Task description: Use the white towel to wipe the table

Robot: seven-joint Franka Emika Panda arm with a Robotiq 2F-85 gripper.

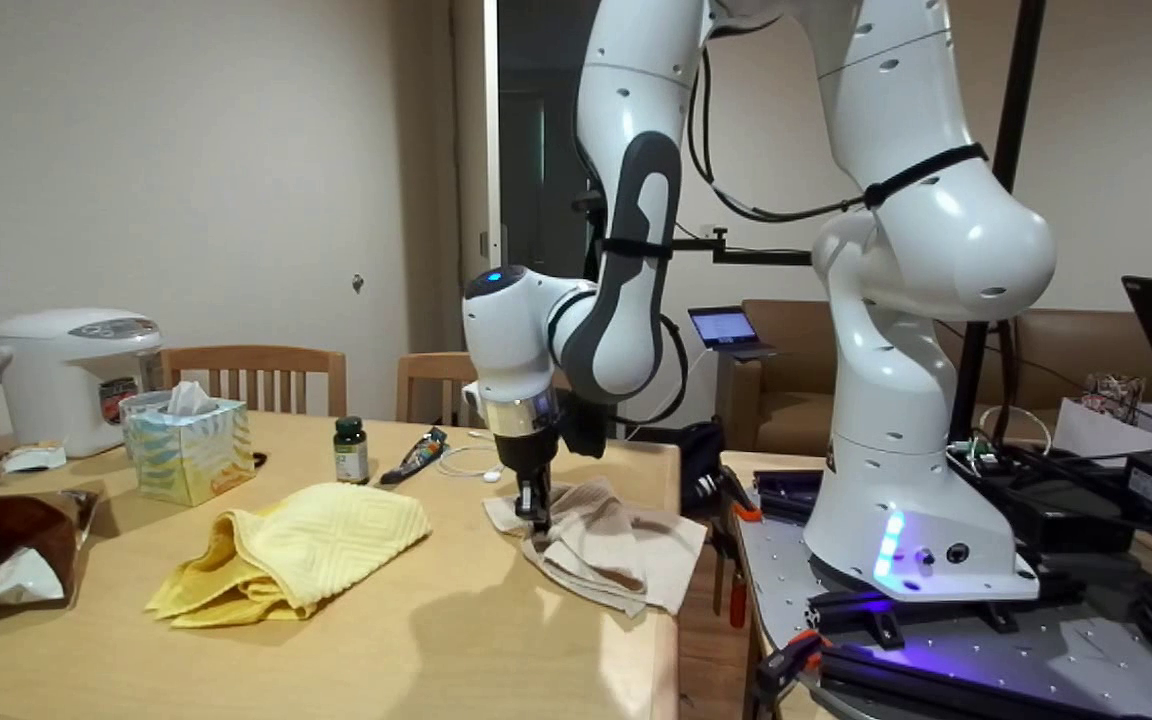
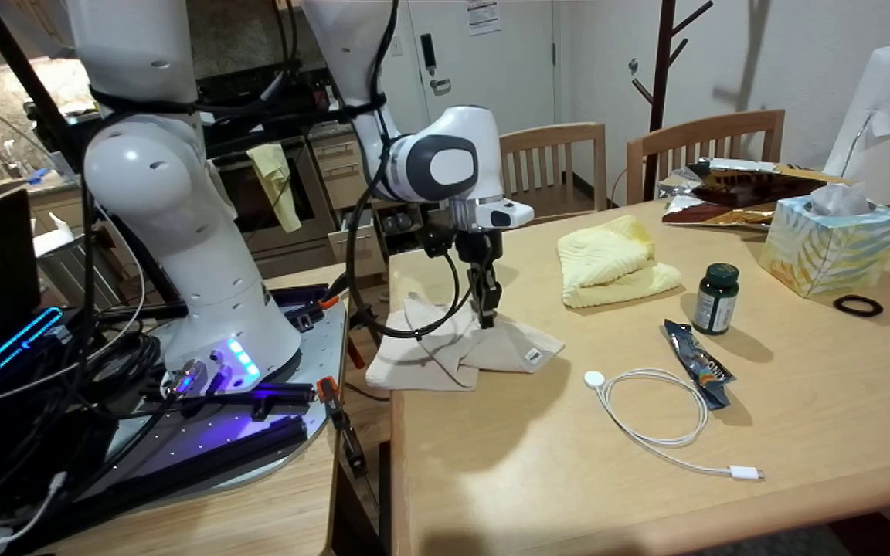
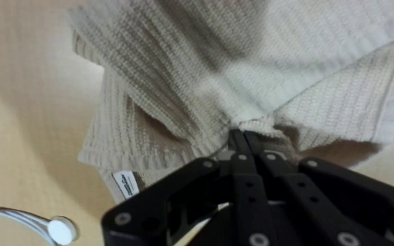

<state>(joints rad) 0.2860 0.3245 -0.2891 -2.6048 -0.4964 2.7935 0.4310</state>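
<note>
The white towel [image 1: 601,545] lies crumpled and folded on the wooden table [image 1: 356,660], close to the edge by the robot base. It also shows in an exterior view [image 2: 422,359], where one part reaches over the table edge. My gripper [image 1: 534,522] points straight down into the towel, and shows in an exterior view [image 2: 487,318] too. In the wrist view the towel [image 3: 190,85] fills the upper part. The gripper's fingers [image 3: 244,134] are together there, with a fold of towel at their tips. The very tips are hidden in the cloth.
A yellow towel [image 1: 336,540] lies beside the white one. A green bottle [image 2: 717,300], a snack wrapper [image 2: 698,364], a white cable [image 2: 665,444], a tissue box [image 1: 191,455], a black ring [image 2: 858,306] and snack bags [image 1: 21,545] are also on the table.
</note>
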